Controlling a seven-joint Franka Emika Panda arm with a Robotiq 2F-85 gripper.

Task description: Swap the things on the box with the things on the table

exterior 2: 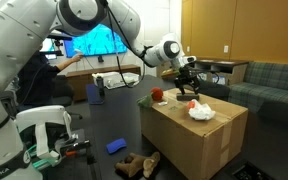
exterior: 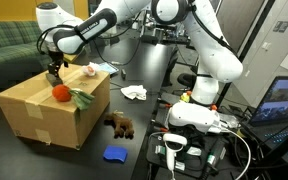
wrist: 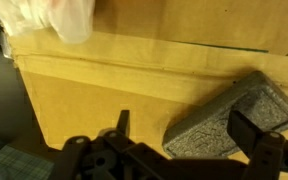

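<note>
The tan cardboard box (exterior: 44, 110) (exterior 2: 199, 140) stands on the black table (exterior: 134, 165) (exterior 2: 104, 120). On its top lie a red and green toy (exterior: 62, 93) (exterior 2: 158, 95), a white crumpled thing (exterior: 89, 70) (exterior 2: 201, 112) (wrist: 54, 18) and a grey stone-like block (wrist: 219, 125). My gripper (exterior: 52, 74) (exterior 2: 187, 88) (wrist: 184, 130) hangs just over the box top, open. In the wrist view the grey block lies under the right finger and reaches out past it; the left finger (wrist: 122, 125) stands apart from it.
On the table beside the box lie a brown toy (exterior: 121, 125) (exterior 2: 139, 165), a blue flat object (exterior: 114, 154) (exterior 2: 117, 146) and a white crumpled piece (exterior: 134, 92). A green couch (exterior: 14, 45) stands behind the box. The robot base, cables and a laptop (exterior: 284, 100) crowd one side.
</note>
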